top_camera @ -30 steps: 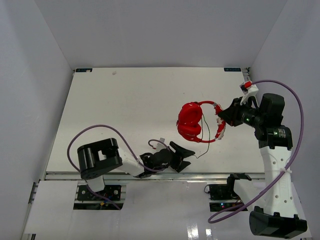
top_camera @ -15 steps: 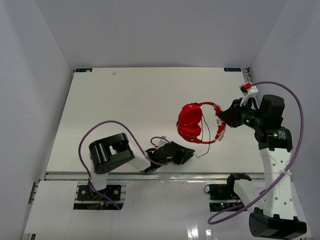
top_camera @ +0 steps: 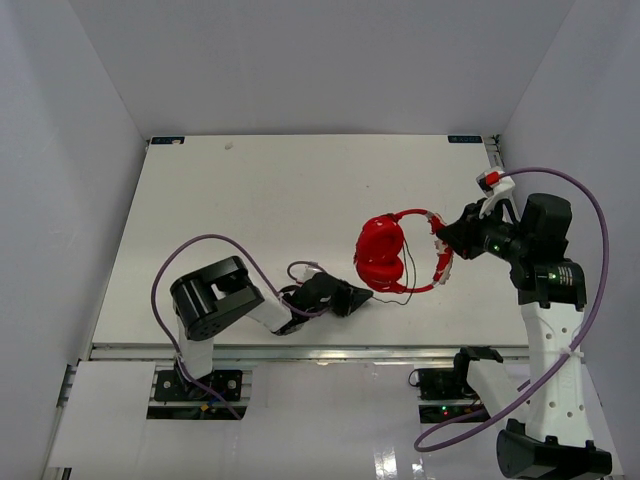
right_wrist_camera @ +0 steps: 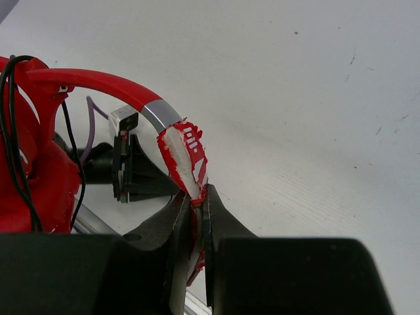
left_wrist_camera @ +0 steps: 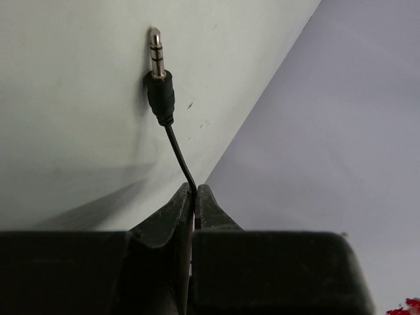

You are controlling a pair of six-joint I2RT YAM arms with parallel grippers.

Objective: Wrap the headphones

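Plain white table (top_camera: 250,220), a bit scuffed up close with tiny dark specks (right_wrist_camera: 296,31), and a metal rail (top_camera: 300,350) along the near edge. Two small teal tags (top_camera: 168,140) sit at the far corners, with a faint smudge (top_camera: 228,146) by the left one. The red headphones (top_camera: 381,255) are over the right-middle part, but I can't tell if the cups actually touch it.

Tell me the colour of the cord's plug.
The plug: silver tip with dark rings, black sleeve; clearest in the left wrist view.
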